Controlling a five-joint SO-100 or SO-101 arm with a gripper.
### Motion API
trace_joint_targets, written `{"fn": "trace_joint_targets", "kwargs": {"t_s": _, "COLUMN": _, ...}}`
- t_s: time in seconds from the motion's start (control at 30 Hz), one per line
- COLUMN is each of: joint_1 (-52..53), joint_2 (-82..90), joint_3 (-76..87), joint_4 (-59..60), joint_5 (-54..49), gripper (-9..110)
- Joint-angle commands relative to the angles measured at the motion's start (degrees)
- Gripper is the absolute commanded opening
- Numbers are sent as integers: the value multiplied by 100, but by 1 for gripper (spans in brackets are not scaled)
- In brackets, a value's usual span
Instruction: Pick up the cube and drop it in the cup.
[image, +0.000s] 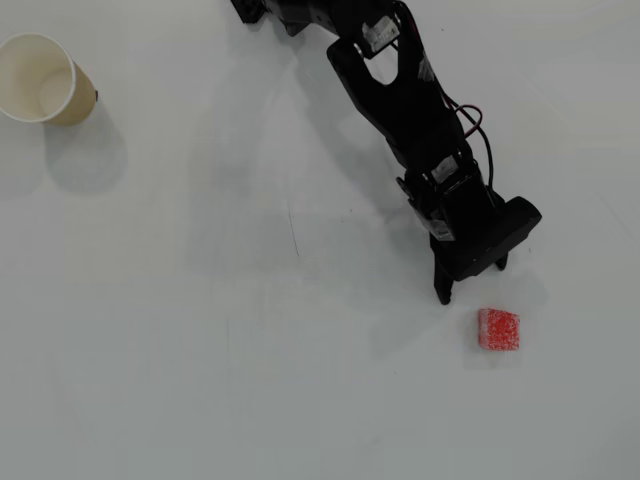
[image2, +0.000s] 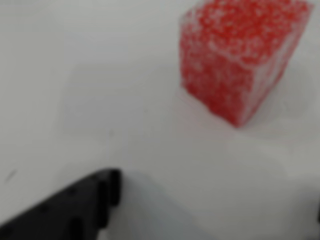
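The red speckled cube lies on the white table at the lower right of the overhead view, just beyond my gripper. The gripper is open and low over the table, with nothing between its fingers. In the wrist view the cube fills the upper right, blurred and close. One black finger shows at the bottom left, and only a sliver of the other shows at the right edge. The gripper is a short way from the cube, not touching it. The cream paper cup stands upright at the far upper left.
The black arm reaches down from the top centre of the overhead view, with red and black wires along it. The white table stretches bare between cube and cup.
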Motion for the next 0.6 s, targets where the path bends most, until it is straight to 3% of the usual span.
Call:
{"fn": "trace_joint_targets", "kwargs": {"t_s": 0.0, "joint_1": -18, "joint_2": 229, "joint_3": -853, "joint_4": -26, "joint_5": 18, "gripper": 37}}
{"fn": "trace_joint_targets", "kwargs": {"t_s": 0.57, "joint_1": 88, "joint_2": -123, "joint_3": -1731, "joint_4": -26, "joint_5": 18, "gripper": 37}}
